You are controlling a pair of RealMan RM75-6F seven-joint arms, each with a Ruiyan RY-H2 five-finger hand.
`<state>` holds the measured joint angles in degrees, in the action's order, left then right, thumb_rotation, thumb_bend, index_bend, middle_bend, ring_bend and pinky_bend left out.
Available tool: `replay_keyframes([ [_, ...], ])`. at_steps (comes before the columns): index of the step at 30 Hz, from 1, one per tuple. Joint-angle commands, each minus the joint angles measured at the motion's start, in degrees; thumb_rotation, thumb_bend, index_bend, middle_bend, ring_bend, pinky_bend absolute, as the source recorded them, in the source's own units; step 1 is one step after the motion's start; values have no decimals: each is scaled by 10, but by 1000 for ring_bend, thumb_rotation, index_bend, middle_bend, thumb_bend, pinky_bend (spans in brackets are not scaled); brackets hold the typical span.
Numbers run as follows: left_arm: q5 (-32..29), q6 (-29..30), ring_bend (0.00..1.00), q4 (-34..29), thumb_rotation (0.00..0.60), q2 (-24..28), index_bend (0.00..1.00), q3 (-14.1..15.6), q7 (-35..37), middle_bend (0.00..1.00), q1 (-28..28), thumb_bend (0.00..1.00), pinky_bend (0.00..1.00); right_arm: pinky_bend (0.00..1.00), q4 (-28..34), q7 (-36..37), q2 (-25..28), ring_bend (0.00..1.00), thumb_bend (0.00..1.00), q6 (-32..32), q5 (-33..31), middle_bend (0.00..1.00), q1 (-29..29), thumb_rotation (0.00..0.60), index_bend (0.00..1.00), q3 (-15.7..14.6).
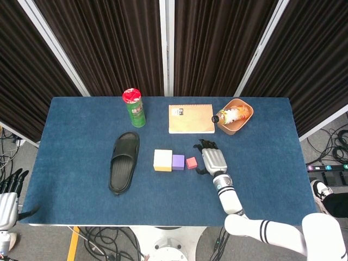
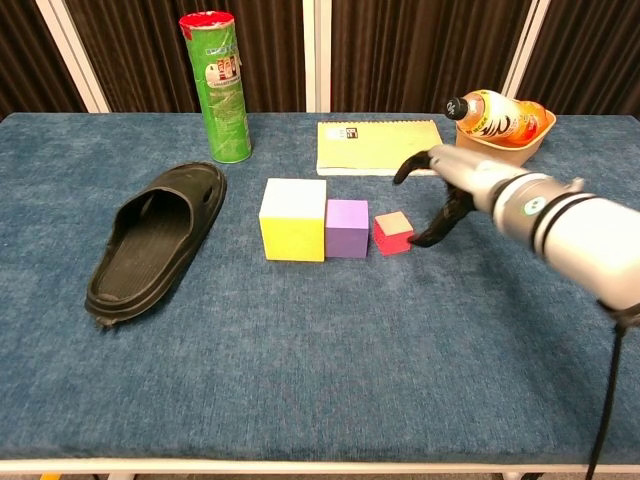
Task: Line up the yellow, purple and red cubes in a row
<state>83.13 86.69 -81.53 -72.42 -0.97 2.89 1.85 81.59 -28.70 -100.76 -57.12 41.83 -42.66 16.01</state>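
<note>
The right arm reaches in from the near right over the tabletop (image 1: 81, 179), its white forearm with dark bands angled up and left. The right hand (image 1: 211, 159) (image 2: 452, 190) sits near the middle, palm down, fingers apart and bent downward, holding nothing; its dark fingertips (image 2: 418, 241) point down to the tabletop. The left hand (image 1: 7, 197) hangs off the near left edge, fingers straight and spread, empty.
</note>
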Motion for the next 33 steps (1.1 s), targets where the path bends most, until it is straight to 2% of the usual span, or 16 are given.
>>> replay_keyframes([
  [1, 1, -2, 107, 0, 600, -1, 135, 0, -1, 156, -1, 59, 157, 0, -8, 3, 15, 0, 101, 3, 1, 8, 1, 600, 137, 1],
  [5, 2, -2, 107, -4, 600, 0, 135, 0, -7, 156, -2, 59, 157, 0, -47, 6, 3, 0, 74, 25, -13, 0, -17, 600, 105, 11],
  [14, -4, -8, 108, -11, 600, 3, 135, 0, -16, 156, -3, 59, 157, 0, -126, 16, -46, 0, 59, 56, -15, 0, -46, 600, 97, 12],
  [33, -7, -10, 107, -7, 600, 2, 135, 0, -13, 156, -2, 59, 157, 0, -140, 18, -67, 0, 60, 54, 4, 0, -56, 600, 96, 6],
])
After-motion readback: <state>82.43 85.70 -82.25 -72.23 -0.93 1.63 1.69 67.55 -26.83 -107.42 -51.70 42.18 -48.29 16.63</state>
